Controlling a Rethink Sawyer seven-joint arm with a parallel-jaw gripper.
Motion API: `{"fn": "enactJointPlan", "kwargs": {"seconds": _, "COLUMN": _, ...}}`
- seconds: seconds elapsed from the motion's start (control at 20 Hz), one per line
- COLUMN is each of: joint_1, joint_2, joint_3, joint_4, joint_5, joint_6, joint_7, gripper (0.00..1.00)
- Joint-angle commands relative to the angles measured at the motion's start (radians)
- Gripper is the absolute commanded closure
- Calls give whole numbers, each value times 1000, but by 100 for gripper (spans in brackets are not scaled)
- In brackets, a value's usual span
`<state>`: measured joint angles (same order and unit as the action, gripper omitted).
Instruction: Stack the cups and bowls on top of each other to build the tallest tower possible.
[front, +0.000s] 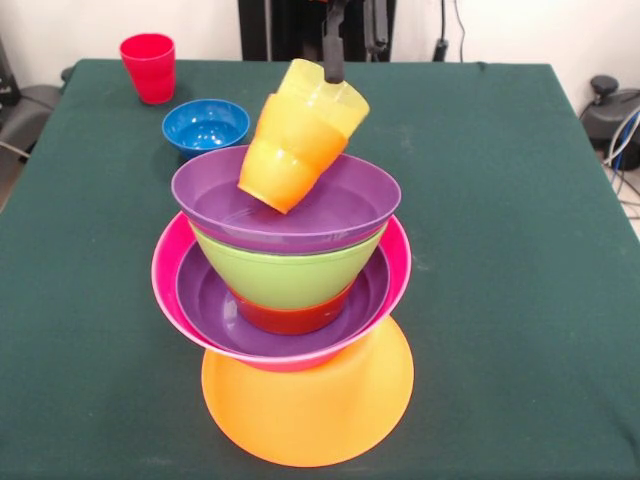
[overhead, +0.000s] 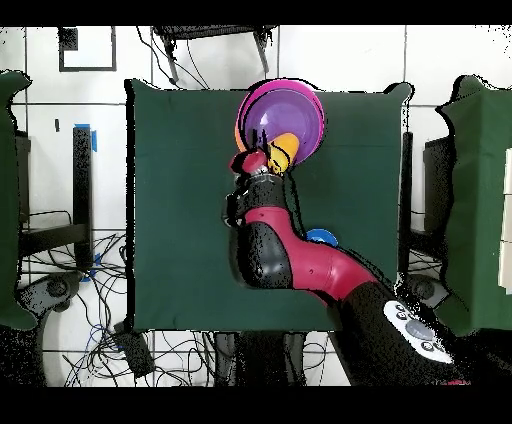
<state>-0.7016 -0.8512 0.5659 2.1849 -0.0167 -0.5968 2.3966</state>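
Tower (front: 290, 300) sits near the front-middle of the green table (front: 500, 250): upturned large orange bowl (front: 308, 410) as base, hot pink bowl (front: 168, 285) on it, a wide purple bowl (front: 210, 310) nested inside that, then small red-orange bowl (front: 290, 318), lime green bowl (front: 285, 275) and a second wide purple bowl (front: 340, 205) on top. Nested cups, pale yellow cup (front: 315, 95) over orange cup (front: 275, 175), hang tilted over the top purple bowl, bottom end low inside it; contact with the bowl's floor can't be told. Gripper (front: 333, 65) comes down from above, one dark finger at the yellow cup's rim, jaws clamped on the yellow cup. Small blue bowl (front: 205, 125) stands upright on the table behind the tower, to the left, apart from it. Red cup (front: 148, 66) upright further back near the far-left corner. In overhead view the red and black arm (overhead: 300, 260) reaches over the table to the tower (overhead: 285, 120).
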Motion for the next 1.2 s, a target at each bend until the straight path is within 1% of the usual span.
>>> {"fn": "enactJointPlan", "kwargs": {"seconds": 0.05, "joint_1": 12, "joint_2": 21, "joint_3": -3, "joint_4": 93, "joint_5": 9, "joint_6": 44, "joint_7": 237, "gripper": 0}}
{"fn": "enactJointPlan", "kwargs": {"seconds": 0.55, "joint_1": 0, "joint_2": 14, "joint_3": 1, "joint_4": 127, "joint_5": -1, "joint_6": 32, "joint_7": 244, "gripper": 0}}
{"fn": "enactJointPlan", "kwargs": {"seconds": 0.8, "joint_1": -2, "joint_2": 49, "joint_3": -3, "joint_4": 123, "joint_5": -17, "joint_6": 7, "joint_7": 241, "gripper": 0}}
{"fn": "enactJointPlan", "kwargs": {"seconds": 1.0, "joint_1": 7, "joint_2": 56, "joint_3": -14, "joint_4": 135, "joint_5": -17, "joint_6": -17, "joint_7": 244, "gripper": 0}}
{"fn": "enactJointPlan", "kwargs": {"seconds": 1.2, "joint_1": -8, "joint_2": 32, "joint_3": -8, "joint_4": 159, "joint_5": -22, "joint_6": -5, "joint_7": 245, "gripper": 0}}
